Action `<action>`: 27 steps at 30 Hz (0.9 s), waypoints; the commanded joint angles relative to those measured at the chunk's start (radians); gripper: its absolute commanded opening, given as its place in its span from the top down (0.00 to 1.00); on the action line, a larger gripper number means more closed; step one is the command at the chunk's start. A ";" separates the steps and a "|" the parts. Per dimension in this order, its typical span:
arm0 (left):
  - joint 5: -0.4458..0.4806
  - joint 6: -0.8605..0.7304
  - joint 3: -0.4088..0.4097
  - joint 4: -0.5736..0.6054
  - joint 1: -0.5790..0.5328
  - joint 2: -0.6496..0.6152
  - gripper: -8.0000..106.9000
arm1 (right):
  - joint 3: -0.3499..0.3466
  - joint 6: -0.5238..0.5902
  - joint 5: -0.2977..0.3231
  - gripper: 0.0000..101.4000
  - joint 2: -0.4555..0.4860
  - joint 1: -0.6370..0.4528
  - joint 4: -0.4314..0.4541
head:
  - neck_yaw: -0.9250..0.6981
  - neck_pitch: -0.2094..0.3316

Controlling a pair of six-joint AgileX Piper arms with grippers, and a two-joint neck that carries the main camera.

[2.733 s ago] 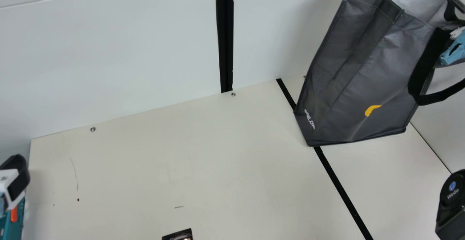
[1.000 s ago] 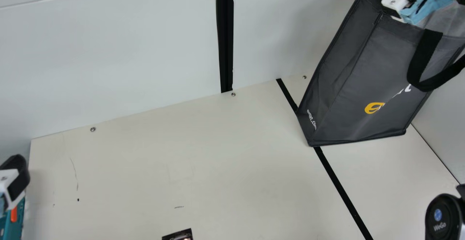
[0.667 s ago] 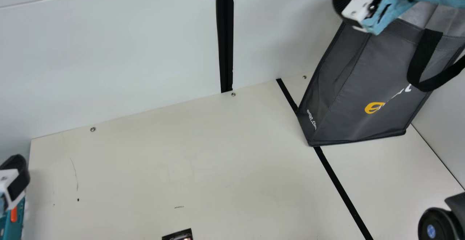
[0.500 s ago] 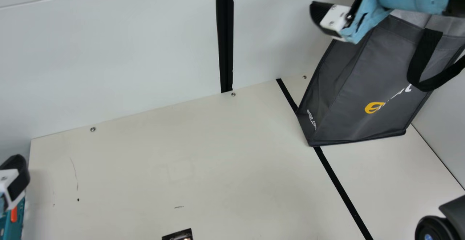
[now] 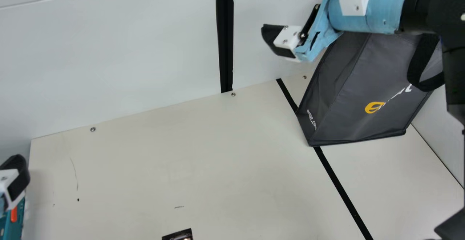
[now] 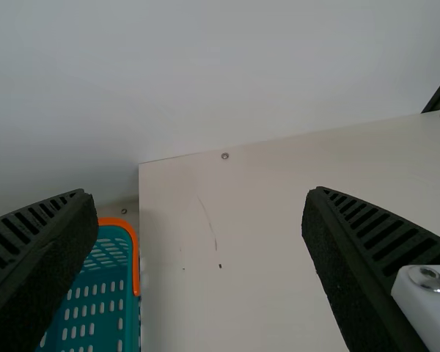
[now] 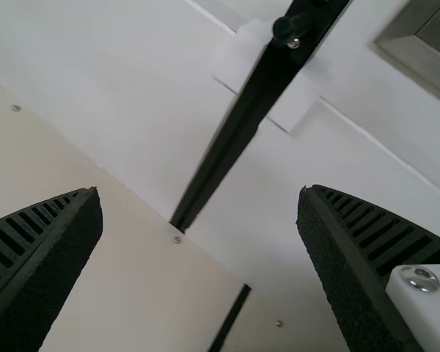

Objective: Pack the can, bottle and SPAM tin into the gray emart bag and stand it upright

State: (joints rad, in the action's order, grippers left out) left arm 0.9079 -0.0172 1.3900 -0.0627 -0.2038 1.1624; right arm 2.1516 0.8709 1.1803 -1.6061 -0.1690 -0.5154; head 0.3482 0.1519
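Cream table (image 5: 181, 149) below, my left claw (image 6: 199, 193) and right claw (image 7: 199, 191) gape; a low swing of my right arm (image 5: 377, 12) could snag the handle (image 5: 415, 65) and topple the bag (image 5: 363, 87).

Observed gray emart bag (image 5: 358, 83), dark panels smooth, yellow-and-white print (image 5: 373, 107) low on front, black handle (image 5: 417, 68) drooping outside. Stands upright on counter (image 5: 181, 142), between two and three o'clock in main view.
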 commanded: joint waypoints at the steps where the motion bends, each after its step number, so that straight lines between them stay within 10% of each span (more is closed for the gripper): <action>1: 0.000 0.000 0.000 0.000 0.000 0.000 0.15 | -0.087 -0.040 -0.028 0.06 0.024 0.013 -0.007 | 0.001 0.023; 27: 0.000 0.000 0.000 0.000 0.000 0.000 0.15 | -0.666 -0.296 -0.298 0.06 0.273 0.124 0.010 | 0.001 0.023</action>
State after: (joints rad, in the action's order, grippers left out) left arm 0.9079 -0.0172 1.3900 -0.0627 -0.2038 1.1624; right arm 1.5112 0.5800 0.8841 -1.3367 -0.0496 -0.5093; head 0.3467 0.1519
